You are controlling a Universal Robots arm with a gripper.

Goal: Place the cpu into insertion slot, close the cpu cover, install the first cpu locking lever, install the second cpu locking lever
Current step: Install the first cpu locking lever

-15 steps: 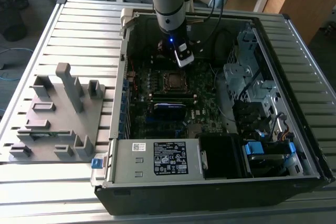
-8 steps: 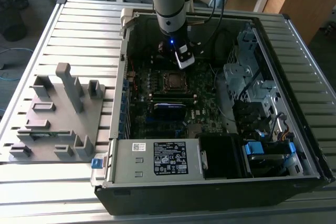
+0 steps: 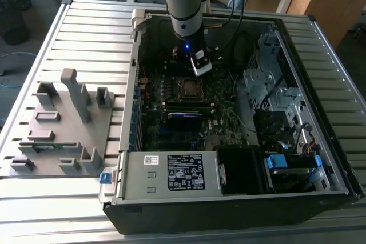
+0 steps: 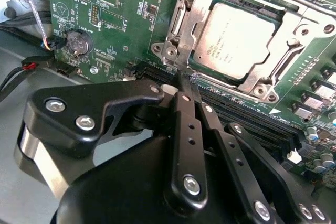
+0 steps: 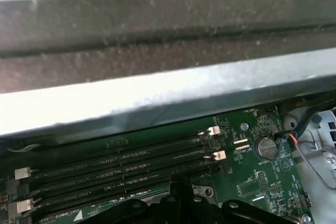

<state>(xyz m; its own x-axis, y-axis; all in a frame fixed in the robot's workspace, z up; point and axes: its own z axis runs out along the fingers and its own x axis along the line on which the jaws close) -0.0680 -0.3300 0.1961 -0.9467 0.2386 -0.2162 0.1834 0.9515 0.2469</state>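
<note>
I find the gripper (image 4: 189, 80) pinched shut, empty, poised just off the cpu cover (image 4: 181, 22) edge, cpu (image 4: 239, 38) seated beyond.

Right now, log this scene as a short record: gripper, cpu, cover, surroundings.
gripper: gripper shut, holding nothing, tips beside the socket's edge in the second wrist view; hanging over the motherboard inside the open computer case in the exterior view
cpu: cpu lying flat in the insertion slot
cover: cpu cover down, framing the chip
memory slots: long black memory slots next to the socket
tray: grey fixture tray at the exterior view's left
</note>
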